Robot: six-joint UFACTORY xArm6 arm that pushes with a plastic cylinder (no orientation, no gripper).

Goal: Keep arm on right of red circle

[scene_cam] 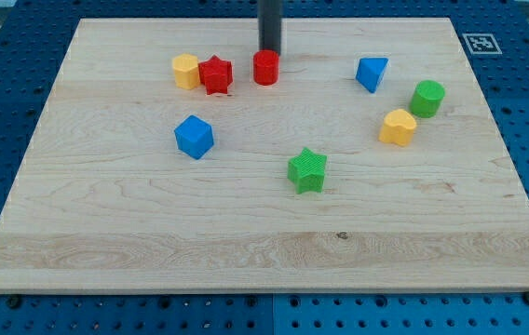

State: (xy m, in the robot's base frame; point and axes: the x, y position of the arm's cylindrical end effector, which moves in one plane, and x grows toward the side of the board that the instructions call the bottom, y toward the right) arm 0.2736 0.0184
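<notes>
The red circle is a short red cylinder near the view's top, a little left of centre, on the wooden board. My dark rod comes down from the view's top edge and its tip sits just above the red circle in the view, at its far top edge, touching or nearly touching it. The tip is not to the right of the circle; it is directly behind it, very slightly right of its centre.
A red star and a yellow block lie left of the circle. A blue triangle, green cylinder and yellow block lie at the right. A blue cube and green star lie lower.
</notes>
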